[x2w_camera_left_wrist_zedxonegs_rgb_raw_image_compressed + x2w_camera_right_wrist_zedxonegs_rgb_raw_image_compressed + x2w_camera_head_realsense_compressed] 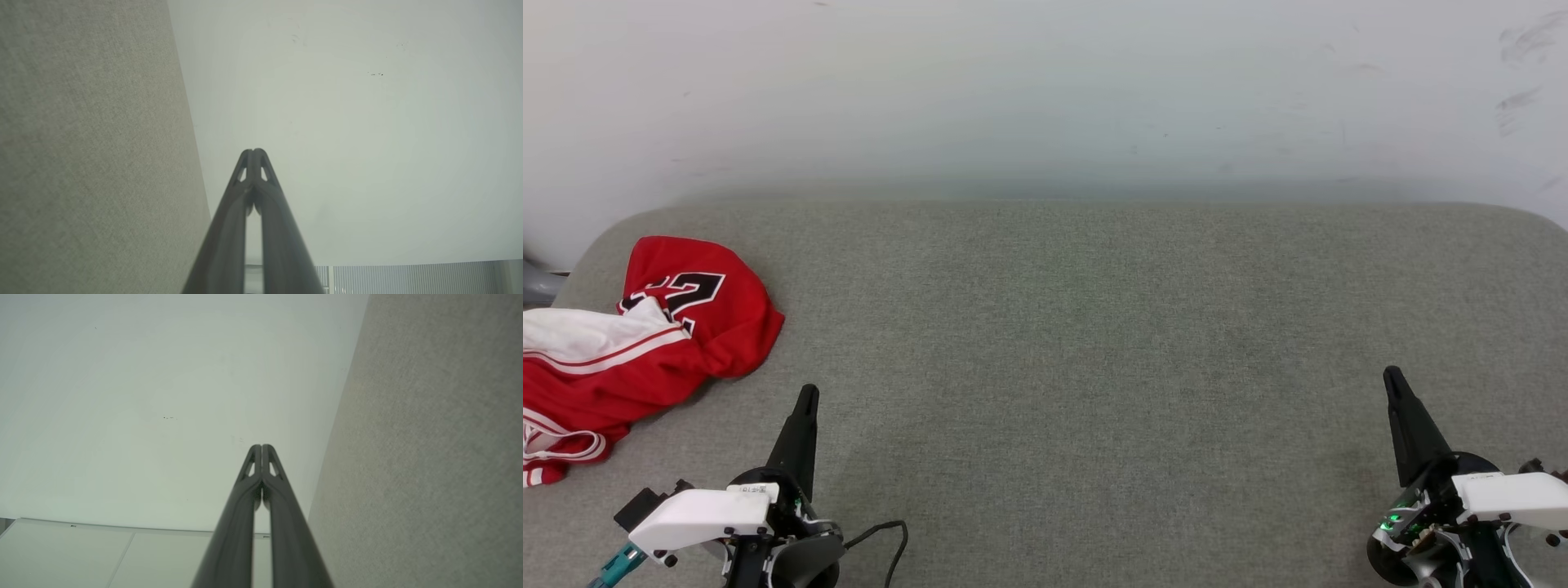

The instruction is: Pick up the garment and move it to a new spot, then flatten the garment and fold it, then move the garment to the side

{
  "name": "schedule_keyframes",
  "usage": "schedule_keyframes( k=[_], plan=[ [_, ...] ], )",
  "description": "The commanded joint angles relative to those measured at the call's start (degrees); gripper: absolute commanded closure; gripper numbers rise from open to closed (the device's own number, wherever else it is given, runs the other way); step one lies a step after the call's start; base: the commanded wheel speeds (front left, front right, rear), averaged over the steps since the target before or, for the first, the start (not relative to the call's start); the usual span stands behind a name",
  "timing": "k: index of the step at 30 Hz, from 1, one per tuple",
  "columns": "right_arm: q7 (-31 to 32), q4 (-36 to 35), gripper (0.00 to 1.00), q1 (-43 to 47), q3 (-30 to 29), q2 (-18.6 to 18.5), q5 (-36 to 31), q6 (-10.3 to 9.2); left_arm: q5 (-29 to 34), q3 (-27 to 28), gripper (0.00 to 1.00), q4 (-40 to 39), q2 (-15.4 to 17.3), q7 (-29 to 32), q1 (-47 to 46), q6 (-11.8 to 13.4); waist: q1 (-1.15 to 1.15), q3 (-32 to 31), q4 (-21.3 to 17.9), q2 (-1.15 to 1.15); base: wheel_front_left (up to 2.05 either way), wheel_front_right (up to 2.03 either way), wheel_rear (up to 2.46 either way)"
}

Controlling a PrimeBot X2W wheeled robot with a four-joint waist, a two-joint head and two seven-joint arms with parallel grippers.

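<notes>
Pickup not started yet: my left gripper [807, 392] and right gripper [1391, 376] sit pinched shut and empty, so I reckon next is opening the left toward the garment [645, 343] at 10 o'clock.

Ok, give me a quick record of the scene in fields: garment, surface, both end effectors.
surface: grey fabric, wall behind
garment: red and white jersey, crumpled, at the surface's left edge
left end effector: shut, empty, near garment, not touching
right end effector: shut, empty, far right
task stage: garment not yet picked up
</notes>
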Motion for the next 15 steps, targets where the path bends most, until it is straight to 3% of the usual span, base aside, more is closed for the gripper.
schedule_keyframes(
  k=[1, 15],
  plan=[
    [0.03, 0.03, 1.00, -0.65, 0.03, 0.17, 0.19, -0.02, -0.12, 0.14, 1.00, -0.08, 0.01, 0.10, -0.36, -0.08, 0.00, 0.00, 0.00, 0.00, 0.00, 0.00, 0.00],
    [0.03, 0.03, 1.00, -0.65, 0.02, 0.17, 0.19, -0.02, -0.12, 0.14, 1.00, -0.08, 0.01, 0.10, -0.36, -0.08, 0.00, 0.00, 0.00, 0.00, 0.00, 0.00, 0.00]
  ],
)
